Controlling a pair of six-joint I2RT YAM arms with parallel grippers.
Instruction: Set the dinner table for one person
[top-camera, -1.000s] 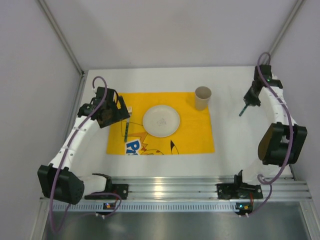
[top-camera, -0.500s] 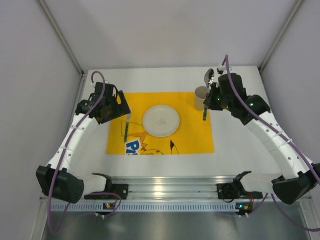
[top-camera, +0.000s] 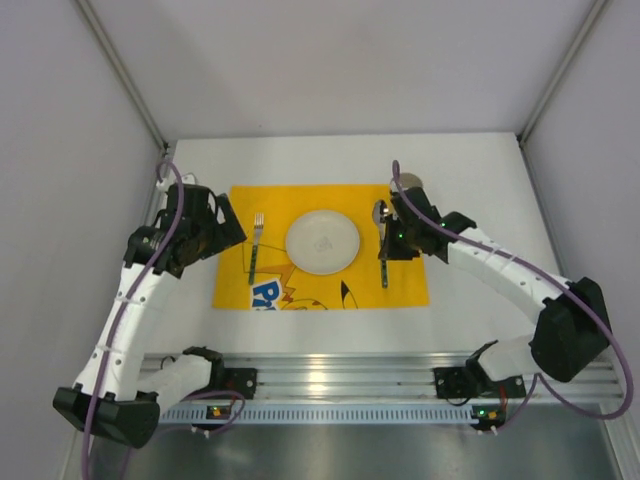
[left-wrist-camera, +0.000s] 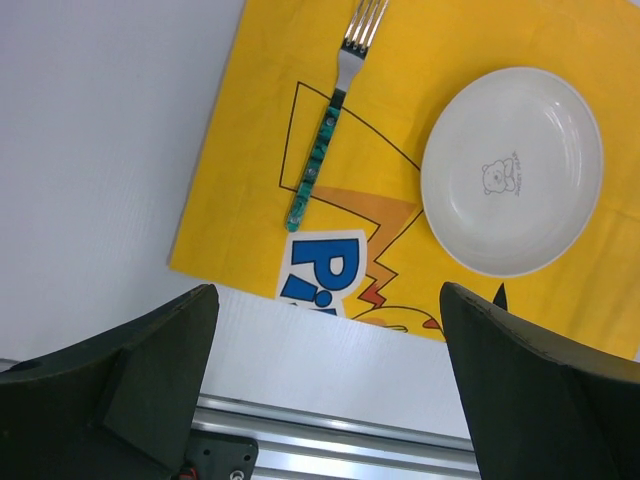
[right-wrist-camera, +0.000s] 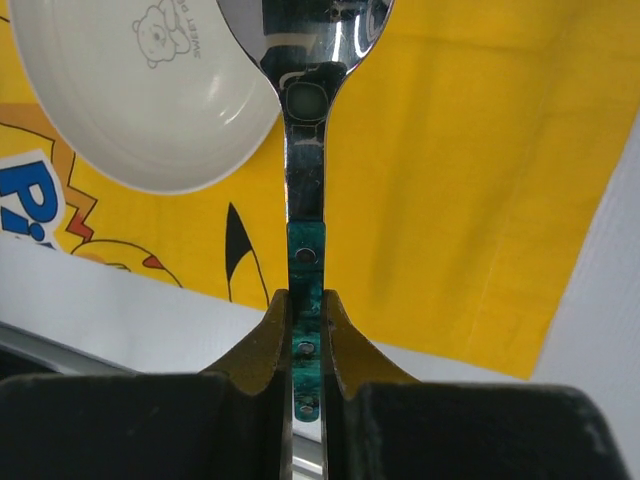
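Right gripper (right-wrist-camera: 305, 300) clamps spoon (right-wrist-camera: 303, 190) over yellow cloth (right-wrist-camera: 450, 150); white dinner table (top-camera: 480, 170), pale walls (top-camera: 330, 60).

Bright, even light, faint shadows; spoon (right-wrist-camera: 305, 150) glints, wrist-view foregrounds blur softly.

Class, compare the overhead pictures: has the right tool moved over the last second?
Yes. The right tool, holding a spoon, swung left from the right side of the dinner table to just right of the plate.

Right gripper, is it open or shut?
The right gripper is shut on the spoon: both fingers pinch its green handle.
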